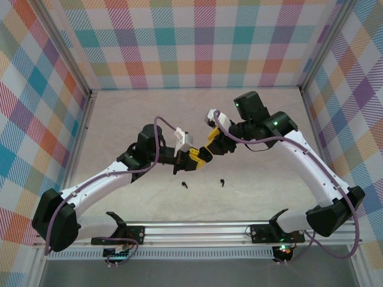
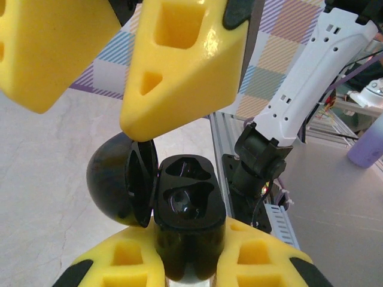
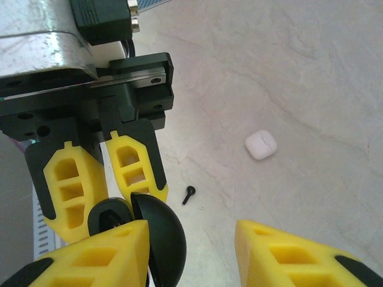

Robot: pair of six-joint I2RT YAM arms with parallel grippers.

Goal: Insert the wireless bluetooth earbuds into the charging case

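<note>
Holding the black case (image 2: 187, 197) clamped in the left fingers (image 2: 125, 263), lid swung open, keep it level while the parted, empty right fingers (image 2: 179, 66) go down for a black earbud (image 1: 222, 181) lying on the surface (image 1: 119, 119).

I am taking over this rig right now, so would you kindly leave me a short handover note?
Pincers: left pincer shut on the black charging case, held off the table with its lid open; right pincer open, one finger apparently against that lid.
Things: two black earbuds lie on the table; a closed white case lies on the table too.
Done: black case lifted and opened; both sockets look empty.
Left: pick up the earbuds and seat them.
</note>
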